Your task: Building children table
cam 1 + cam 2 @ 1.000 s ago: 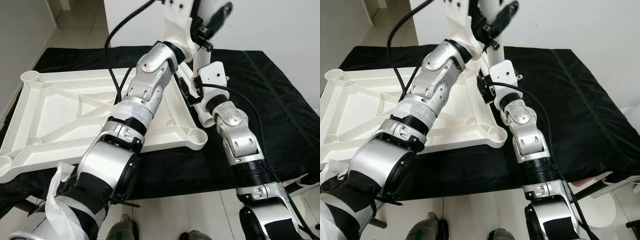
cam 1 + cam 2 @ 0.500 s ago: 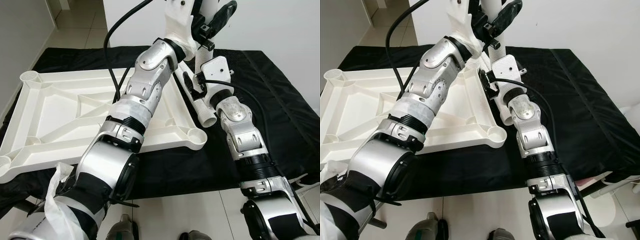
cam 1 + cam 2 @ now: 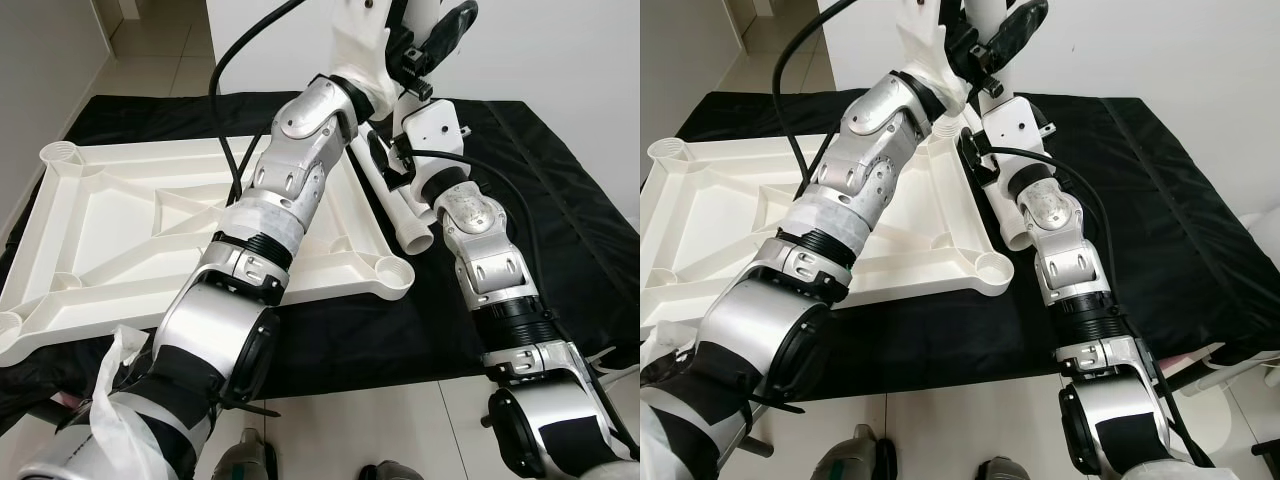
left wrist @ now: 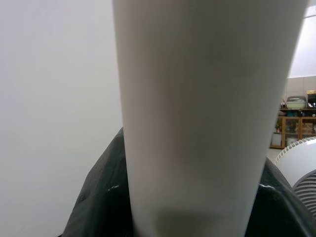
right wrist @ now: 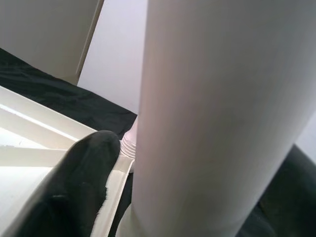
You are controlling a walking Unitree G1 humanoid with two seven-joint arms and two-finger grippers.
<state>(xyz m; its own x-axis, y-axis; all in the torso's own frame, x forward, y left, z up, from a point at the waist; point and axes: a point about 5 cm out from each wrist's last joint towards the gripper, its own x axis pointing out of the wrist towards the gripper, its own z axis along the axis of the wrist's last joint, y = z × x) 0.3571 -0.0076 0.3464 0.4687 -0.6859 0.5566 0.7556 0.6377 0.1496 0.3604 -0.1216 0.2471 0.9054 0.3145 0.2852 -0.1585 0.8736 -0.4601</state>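
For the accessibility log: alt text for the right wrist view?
A white table leg stands close before the camera, in front of the corner of the upturned white tabletop. One black finger of the right end effector lies beside it, black cloth beyond.

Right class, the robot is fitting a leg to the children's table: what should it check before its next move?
1. Tabletop lies underside up on the black cloth: ok.
2. Upright leg has its threaded end at the far corner: not ok.
3. Thread fully seated: not ok.
4. Left gripper and right gripper grip it firmly: cannot tell.
5. Spare leg lies beside the tabletop: ok.
6. Near corner socket is free: ok.
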